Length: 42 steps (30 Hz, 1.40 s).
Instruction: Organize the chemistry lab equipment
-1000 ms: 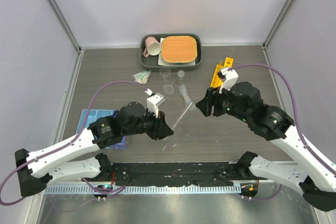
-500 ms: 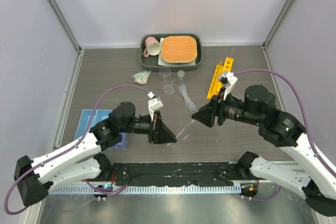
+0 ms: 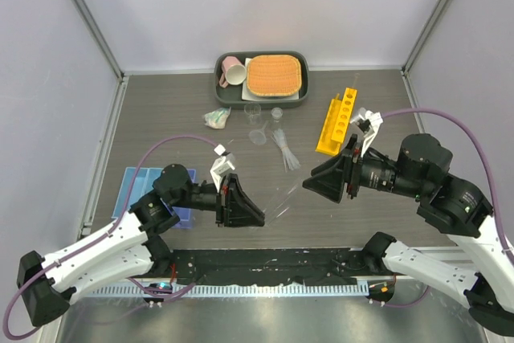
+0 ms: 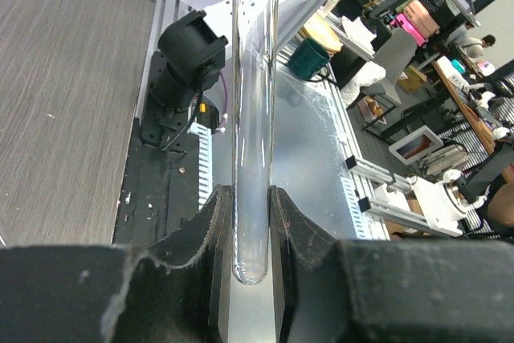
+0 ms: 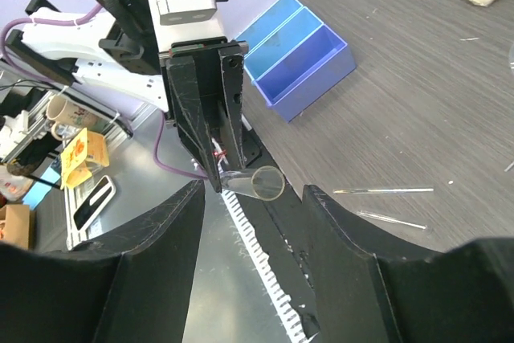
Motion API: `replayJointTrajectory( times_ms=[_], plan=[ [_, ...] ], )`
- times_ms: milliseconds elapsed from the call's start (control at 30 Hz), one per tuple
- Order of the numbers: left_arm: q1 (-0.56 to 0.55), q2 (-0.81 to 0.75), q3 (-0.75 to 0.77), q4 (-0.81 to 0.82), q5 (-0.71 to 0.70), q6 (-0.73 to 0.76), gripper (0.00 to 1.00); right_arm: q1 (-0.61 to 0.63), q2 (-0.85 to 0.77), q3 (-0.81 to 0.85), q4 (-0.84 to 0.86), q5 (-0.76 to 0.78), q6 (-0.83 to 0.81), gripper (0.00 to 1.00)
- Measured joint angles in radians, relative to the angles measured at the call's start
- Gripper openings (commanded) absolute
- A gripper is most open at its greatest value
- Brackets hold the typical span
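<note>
My left gripper [image 3: 246, 209] is shut on the closed end of a clear glass test tube [image 4: 253, 118], held off the table. The tube's open end [image 5: 257, 183] points at my right gripper [image 3: 321, 183]. The right gripper [image 5: 253, 198] is open and empty, its jaws on either side of the tube's mouth, apart from it. The yellow holed rack [image 3: 337, 122] lies behind the right gripper. Small clear beakers [image 3: 253, 110], a funnel [image 3: 259, 136] and pipettes [image 3: 283, 149] sit mid-table. The blue three-compartment tray [image 5: 297, 58] is at the left, partly under my left arm.
Thin glass tubes [image 5: 385, 190] lie on the table near the front rail. A small packet [image 3: 215, 118] lies left of the beakers. A pink mug [image 3: 233, 71] and an orange woven mat [image 3: 275, 75] sit in a dark tray at the back wall.
My left gripper has drawn back toward the near left with the test tube. My right arm has pulled back to the right, uncovering the yellow rack, and now faces the tube's mouth.
</note>
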Motion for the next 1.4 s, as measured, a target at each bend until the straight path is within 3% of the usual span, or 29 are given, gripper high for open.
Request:
replayJointTrajectory(
  times_ms=[300, 567, 833, 1267, 1333, 1400],
  plan=[
    [0.001, 0.026, -0.015, 0.088, 0.043, -0.028, 0.02, 0.000, 0.043, -0.060, 0.056, -0.098, 0.026, 0.56],
    [0.006, 0.051, -0.015, 0.114, 0.060, -0.030, 0.02, 0.000, 0.064, -0.075, 0.076, -0.129, 0.032, 0.46],
    [0.023, 0.054, -0.015, 0.115, 0.068, -0.029, 0.01, 0.000, 0.051, -0.075, 0.076, -0.138, 0.031, 0.44],
    [0.039, 0.057, -0.015, 0.117, 0.090, -0.026, 0.00, 0.000, 0.039, -0.075, 0.059, -0.136, 0.031, 0.31],
    [0.039, 0.057, -0.015, 0.119, 0.092, -0.026, 0.02, 0.000, 0.042, -0.073, 0.059, -0.135, 0.032, 0.28],
    [0.039, 0.061, -0.015, 0.120, 0.092, -0.026, 0.10, 0.000, 0.043, -0.071, 0.060, -0.137, 0.034, 0.26]
  ],
)
